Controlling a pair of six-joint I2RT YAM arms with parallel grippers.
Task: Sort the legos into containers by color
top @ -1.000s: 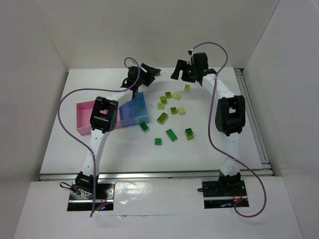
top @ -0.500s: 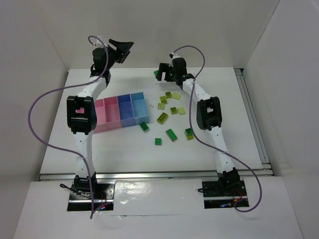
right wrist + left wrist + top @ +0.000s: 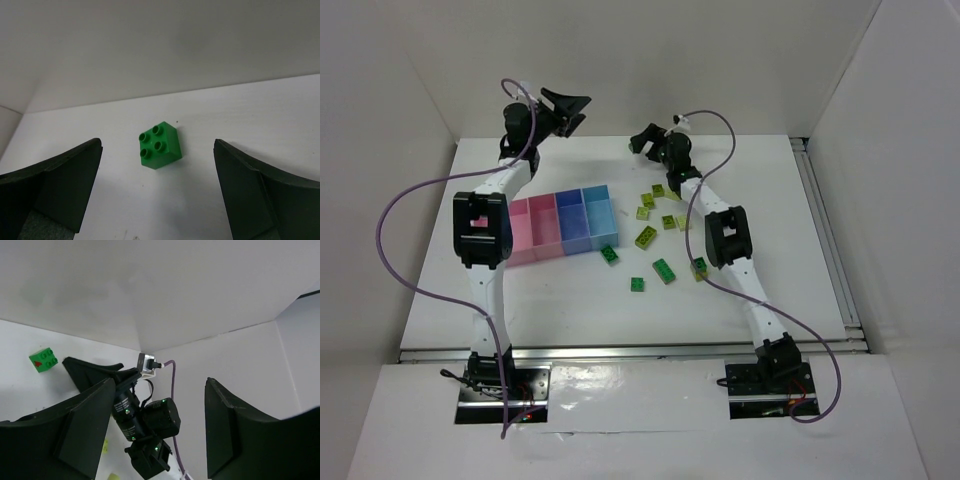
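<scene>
A solid green lego (image 3: 159,146) lies on its side on the white table near the back wall, between the wide-open fingers of my right gripper (image 3: 158,150) and untouched by them. From above, the right gripper (image 3: 645,140) is low at the back centre. My left gripper (image 3: 567,104) is raised at the back left, open and empty. Its wrist view looks across at the right arm (image 3: 145,422) and the same green lego (image 3: 43,360). Several green and yellow-green legos (image 3: 664,270) lie scattered mid-table. The containers (image 3: 582,240) form a row, pink on the left and blue on the right.
White enclosure walls stand close behind both grippers and on either side. Purple cables (image 3: 410,215) loop from both arms. A metal rail (image 3: 830,250) runs along the table's right edge. The nearest lego (image 3: 609,254) lies just off the row's right front corner.
My left arm has swung from over the blue bins up to the back left. The right gripper has moved left along the back wall, dropped lower and opened wider over the green lego.
</scene>
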